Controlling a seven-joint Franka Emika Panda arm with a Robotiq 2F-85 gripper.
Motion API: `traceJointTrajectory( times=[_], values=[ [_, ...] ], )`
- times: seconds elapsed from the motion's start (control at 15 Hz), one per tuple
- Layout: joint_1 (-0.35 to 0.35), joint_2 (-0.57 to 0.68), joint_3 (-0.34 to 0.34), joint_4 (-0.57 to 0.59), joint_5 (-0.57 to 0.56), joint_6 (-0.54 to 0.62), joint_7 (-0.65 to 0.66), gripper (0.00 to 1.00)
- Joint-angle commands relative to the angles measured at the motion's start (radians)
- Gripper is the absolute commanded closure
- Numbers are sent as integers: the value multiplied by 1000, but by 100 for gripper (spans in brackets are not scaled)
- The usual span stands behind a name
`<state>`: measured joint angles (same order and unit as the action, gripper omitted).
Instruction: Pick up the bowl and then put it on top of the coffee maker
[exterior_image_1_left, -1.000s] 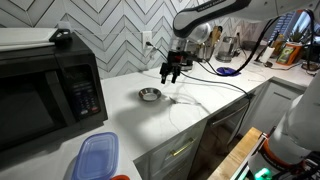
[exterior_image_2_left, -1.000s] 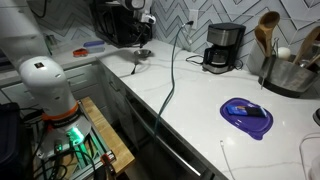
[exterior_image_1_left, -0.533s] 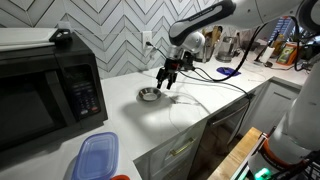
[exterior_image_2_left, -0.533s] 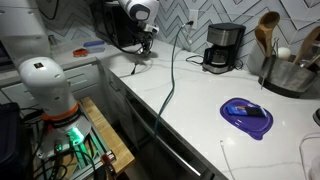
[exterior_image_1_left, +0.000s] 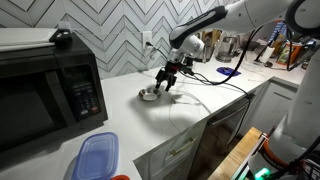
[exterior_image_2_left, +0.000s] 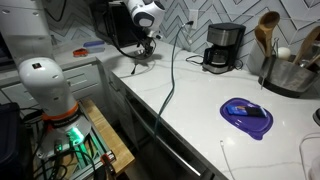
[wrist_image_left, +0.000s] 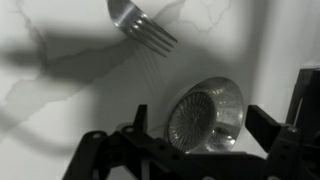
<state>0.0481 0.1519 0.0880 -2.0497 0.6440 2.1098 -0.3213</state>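
Observation:
The small shiny metal bowl (exterior_image_1_left: 148, 95) sits on the white counter next to the microwave. In the wrist view the bowl (wrist_image_left: 205, 115) lies right below, between my two dark fingers. My gripper (exterior_image_1_left: 163, 82) is open and hangs low over the bowl's edge, empty; it also shows in the wrist view (wrist_image_left: 203, 128) and in an exterior view (exterior_image_2_left: 148, 48). The black boxy coffee maker (exterior_image_2_left: 224, 47) stands far along the counter against the tiled wall, with its cord trailing beside it.
A large black microwave (exterior_image_1_left: 45, 95) and a translucent blue container (exterior_image_1_left: 97, 155) stand near the bowl. A fork (wrist_image_left: 140, 27) lies beside the bowl. A black cable (exterior_image_2_left: 172, 70) crosses the counter. A flat dark-blue disc (exterior_image_2_left: 247, 112) and a steel pot with utensils (exterior_image_2_left: 290, 72) sit further along.
My gripper has moved down and toward the microwave, from beside the bowl to just over it. The bowl has not moved.

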Motion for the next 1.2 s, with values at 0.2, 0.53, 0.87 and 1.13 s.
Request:
traceJointTrajectory(
  times=[0.2, 0.53, 0.87, 1.13],
  values=[
    [-14, 78, 12, 43, 94, 38, -44, 0],
    [-15, 125, 21, 81, 128, 49, -33, 0],
    [-19, 165, 22, 122, 157, 37, -32, 39],
    [-17, 181, 21, 134, 146, 40, -27, 69]
  ],
)
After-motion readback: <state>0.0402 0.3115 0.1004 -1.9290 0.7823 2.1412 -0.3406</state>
